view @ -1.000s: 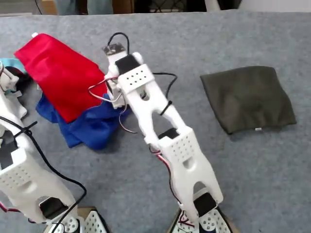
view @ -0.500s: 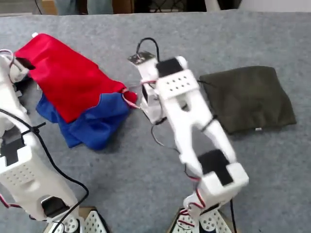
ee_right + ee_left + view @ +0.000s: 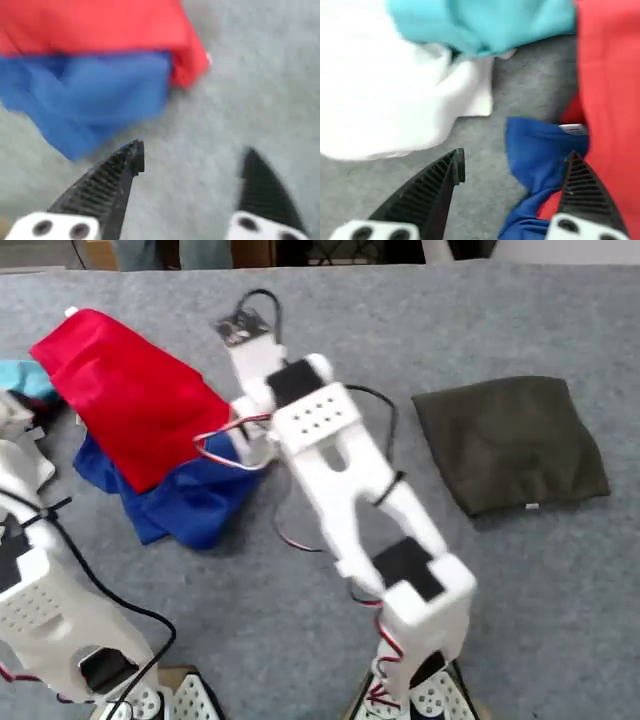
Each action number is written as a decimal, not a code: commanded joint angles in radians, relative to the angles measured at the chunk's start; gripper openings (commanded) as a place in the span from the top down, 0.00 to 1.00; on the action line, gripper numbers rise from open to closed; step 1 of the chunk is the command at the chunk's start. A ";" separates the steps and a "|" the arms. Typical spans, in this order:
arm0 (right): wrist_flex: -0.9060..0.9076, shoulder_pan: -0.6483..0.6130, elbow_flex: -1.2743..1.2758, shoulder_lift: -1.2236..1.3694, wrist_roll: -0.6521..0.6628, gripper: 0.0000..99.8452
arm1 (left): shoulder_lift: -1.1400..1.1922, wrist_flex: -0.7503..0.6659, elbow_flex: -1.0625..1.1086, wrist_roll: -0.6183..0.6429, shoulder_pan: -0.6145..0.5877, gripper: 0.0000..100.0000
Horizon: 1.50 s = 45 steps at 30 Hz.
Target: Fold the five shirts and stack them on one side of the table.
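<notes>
A red shirt lies spread at the table's left, on top of a crumpled blue shirt. A cyan shirt peeks out at the far left edge. An olive shirt lies folded at the right. My right gripper is open above bare table, just off the red shirt's corner and the blue shirt. My left gripper is open too, over the table between a white shirt and a blue shirt's edge, with the cyan shirt and the red shirt beyond.
The grey cloth-covered table has free room in front and between the shirt pile and the olive shirt. The right arm stretches diagonally across the middle. The left arm stands at the left edge.
The right arm swung right, then came back left. The left arm shifted slightly.
</notes>
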 commanded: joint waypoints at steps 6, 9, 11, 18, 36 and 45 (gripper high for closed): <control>0.020 -0.149 -0.539 0.384 -0.229 0.58 | -0.140 0.017 0.045 -0.110 -0.148 0.68; 0.100 -0.157 -0.693 0.516 -0.255 0.65 | -0.155 0.017 0.071 -0.137 -0.176 0.68; 0.169 -0.150 -0.799 0.588 -0.264 0.74 | -0.155 0.017 0.076 -0.143 -0.185 0.68; 0.235 -0.035 -0.964 0.707 -0.238 0.98 | -0.150 0.015 0.073 -0.143 -0.182 0.68; 0.233 0.241 0.153 -0.142 0.037 0.99 | -0.157 -0.005 0.070 -0.133 -0.051 0.68; 0.232 0.483 0.682 -0.648 0.361 0.99 | -0.157 0.051 0.039 -0.028 0.252 0.68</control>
